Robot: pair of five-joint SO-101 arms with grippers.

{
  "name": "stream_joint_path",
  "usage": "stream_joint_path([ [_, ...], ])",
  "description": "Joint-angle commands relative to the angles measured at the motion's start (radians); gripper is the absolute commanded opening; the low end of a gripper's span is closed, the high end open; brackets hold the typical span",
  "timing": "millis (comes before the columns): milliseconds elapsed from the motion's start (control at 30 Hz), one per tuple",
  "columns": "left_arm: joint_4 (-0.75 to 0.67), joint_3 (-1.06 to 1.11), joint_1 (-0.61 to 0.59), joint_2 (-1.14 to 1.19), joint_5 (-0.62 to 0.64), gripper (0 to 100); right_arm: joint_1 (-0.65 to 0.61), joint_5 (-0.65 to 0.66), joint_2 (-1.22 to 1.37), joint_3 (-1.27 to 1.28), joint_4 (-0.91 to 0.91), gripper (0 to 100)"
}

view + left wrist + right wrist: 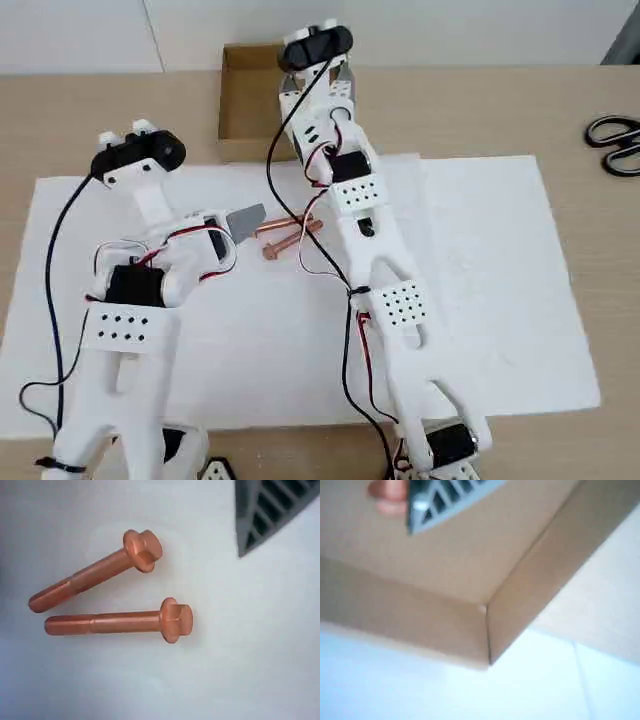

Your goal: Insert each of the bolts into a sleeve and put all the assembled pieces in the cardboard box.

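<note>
Bolts (120,621): two bare on the sheet (480,300), unsleeved | box (245,100): copper piece (387,495) possibly inside | left fingers (265,510), right fingers (445,500): open or closed, cannot tell | most remains

High view: fixed above the table (600,90), looking down from the side of the arm bases (130,440); bases at bottom of frame, cardboard box (245,100) at top centre.

Left wrist view: very near the white sheet (250,655), facing straight down on two bolts (120,622). Shares these bolts (285,228) with high view, centre of frame.

Right wrist view: close over one corner of the cardboard box (420,625), facing down at a slant. Shares the box with high view.
</note>
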Motion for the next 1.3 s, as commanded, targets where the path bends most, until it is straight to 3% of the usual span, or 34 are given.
stream_joint_path([
  [0, 0.0, -0.035, 0.006, -0.035, -0.008, 34, 0.004, 0.002, -0.033, -0.118, 0.05, 32.2],
  [100, 0.002, -0.038, 0.017, -0.035, -0.008, 34, 0.025, 0.002, -0.094, -0.11, 0.114, 32.2],
  [233, 0.003, -0.039, 0.08, -0.031, -0.077, 34, 0.088, -0.063, -0.28, -0.11, 0.329, 32.2],
  [533, 0.0, -0.104, 0.175, -0.028, -0.118, 34, 0.24, -0.091, -0.639, -0.11, 1.093, 32.2],
  [600, -0.002, -0.105, 0.187, -0.026, -0.117, 34, 0.265, -0.089, -0.725, -0.109, 1.196, 32.2],
  [733, -0.003, -0.102, 0.192, -0.026, -0.117, 34, 0.321, -0.084, -0.865, -0.107, 1.199, 32.2],
  [900, 0.003, -0.101, 0.19, -0.026, -0.121, 34, 0.254, -0.068, -0.909, 0.009, 1.205, 32.2],
  [1033, 0.037, -0.102, 0.192, -0.028, -0.123, 34, 0.177, 0.126, -0.954, 0.078, 1.204, 32.2],
  [1267, 0.052, -0.102, 0.193, -0.028, -0.198, 34, 0.174, 0.272, -1.207, 0.379, 1.202, 32.1],
])
